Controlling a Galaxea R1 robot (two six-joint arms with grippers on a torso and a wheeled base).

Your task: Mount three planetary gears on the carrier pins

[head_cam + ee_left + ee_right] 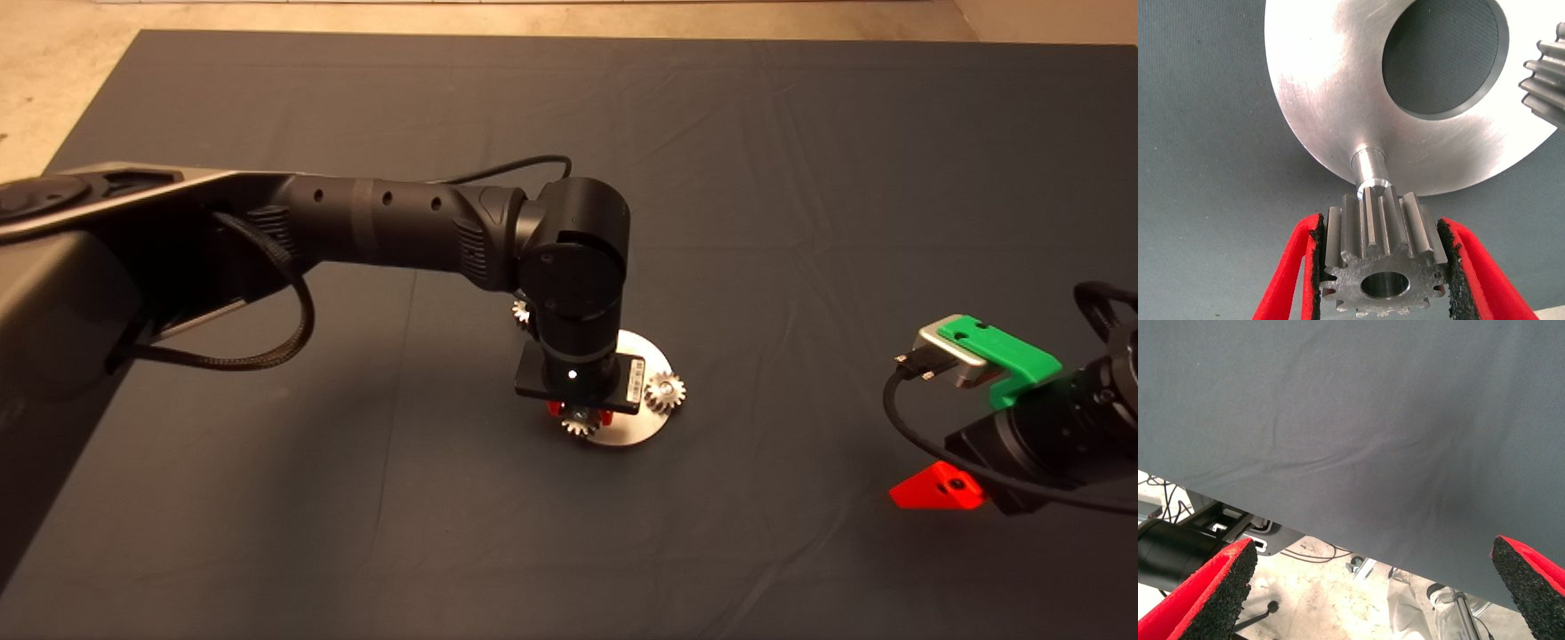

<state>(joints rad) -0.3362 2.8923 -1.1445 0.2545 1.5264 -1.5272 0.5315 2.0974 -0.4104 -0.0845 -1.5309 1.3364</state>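
Planetary gears, three in sight. One (pixel 1379 263) sits clamped between the left gripper's (pixel 1381 267) two red fingers (pixel 1293 267), black pads pressed against its teeth on both sides, bore facing the wrist camera. It hangs just beside a bare carrier pin (pixel 1368 167), a short silver stud upright on the carrier disc (pixel 1331 80); the wrist view puts the gear's far edge right at the pin's top, but whether they touch cannot be told. In the head view this held gear (pixel 579 425) shows under the wrist, at the disc's near edge.

Second gear (pixel 664 392) rests at the disc's right rim in the head view; its teeth (pixel 1545 83) also show at the edge of the left wrist view. Whether it is seated on a pin cannot be told. Third gear (pixel 521 311) peeks out from behind the left arm, on the mat beyond the far left side of the disc; mostly hidden.

Disc (pixel 642 356) is flat, shiny, round, with a large central hole, lying on the dark mat (pixel 800 178) near the middle.

Right gripper (pixel 938 487) waits at the lower right edge of the head view, well apart from the disc. Its fingers (pixel 1211 587) are spread wide with nothing between them, over the mat's edge, with floor and cables beyond.
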